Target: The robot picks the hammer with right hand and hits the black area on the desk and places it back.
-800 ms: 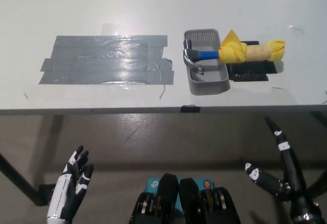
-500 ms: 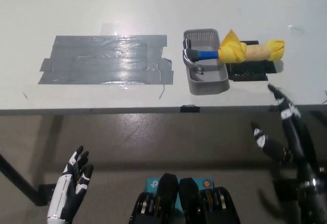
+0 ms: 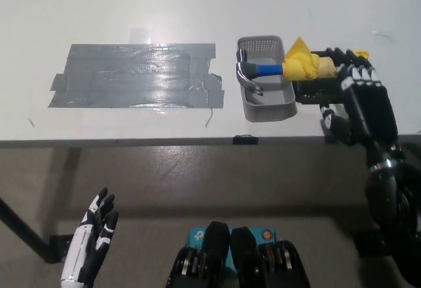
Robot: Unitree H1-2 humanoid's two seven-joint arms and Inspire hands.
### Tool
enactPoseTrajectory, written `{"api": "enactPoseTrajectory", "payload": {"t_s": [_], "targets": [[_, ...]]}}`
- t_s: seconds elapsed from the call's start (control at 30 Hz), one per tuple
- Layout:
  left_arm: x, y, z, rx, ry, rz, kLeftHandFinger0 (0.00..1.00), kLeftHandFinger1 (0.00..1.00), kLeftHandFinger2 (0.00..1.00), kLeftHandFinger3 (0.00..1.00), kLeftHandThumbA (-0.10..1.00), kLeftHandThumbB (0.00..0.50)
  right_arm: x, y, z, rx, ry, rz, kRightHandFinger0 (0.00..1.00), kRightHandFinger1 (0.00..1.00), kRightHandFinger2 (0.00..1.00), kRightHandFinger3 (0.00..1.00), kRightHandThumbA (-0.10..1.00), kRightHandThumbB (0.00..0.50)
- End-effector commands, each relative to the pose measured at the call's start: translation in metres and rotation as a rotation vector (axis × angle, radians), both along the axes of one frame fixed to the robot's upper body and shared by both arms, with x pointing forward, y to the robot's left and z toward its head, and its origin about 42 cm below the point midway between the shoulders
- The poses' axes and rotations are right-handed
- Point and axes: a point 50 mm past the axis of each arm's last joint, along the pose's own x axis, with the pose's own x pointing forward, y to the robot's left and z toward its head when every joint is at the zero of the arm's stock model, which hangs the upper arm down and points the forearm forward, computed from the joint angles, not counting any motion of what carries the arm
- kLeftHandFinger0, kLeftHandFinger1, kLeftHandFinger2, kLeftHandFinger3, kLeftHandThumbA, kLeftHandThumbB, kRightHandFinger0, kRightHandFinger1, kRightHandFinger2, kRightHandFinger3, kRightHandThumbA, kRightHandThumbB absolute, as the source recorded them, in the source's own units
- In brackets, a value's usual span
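right robot hand [image 3: 358, 97] open over hammer [image 3: 299, 68] handle, near desk [image 3: 197, 12] edge.

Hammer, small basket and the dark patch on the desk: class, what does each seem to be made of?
Hammer: shiny metal head, blue grip probably rubber or plastic, handle wrapped in yellow cloth. Basket: grey perforated walls, likely plastic. Dark patch: overlapping glossy strips, wrinkled with glare, looks like duct tape.

A grey slotted basket [image 3: 266, 97] stands just to the left of the right hand [image 3: 360, 97], its near end level with the palm. A flat black pad [image 3: 314, 92] lies between basket and hand, partly covered by the fingers. A small black clip [image 3: 245, 139] sits below the basket, well left of the hand, above the brown floor [image 3: 197, 176].
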Motion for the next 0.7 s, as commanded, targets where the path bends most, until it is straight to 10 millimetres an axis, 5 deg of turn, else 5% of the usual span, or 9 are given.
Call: {"api": "enactPoseTrajectory", "payload": {"t_s": [0.0,0.67], "targets": [[0.005,0.002,0.023,0.038,-0.118,-0.016,1.00,1.00,1.00,1.00,0.85,0.000,0.029,0.000,0.051,-0.218,-0.274,-0.137,1.00,1.00,1.00,1.00,0.59,0.497],[0.007,0.000,0.026,0.042,-0.120,-0.027,1.00,1.00,1.00,1.00,0.87,0.000,0.066,0.016,0.061,-0.302,-0.176,-0.175,1.00,1.00,1.00,1.00,0.79,0.500]]}}
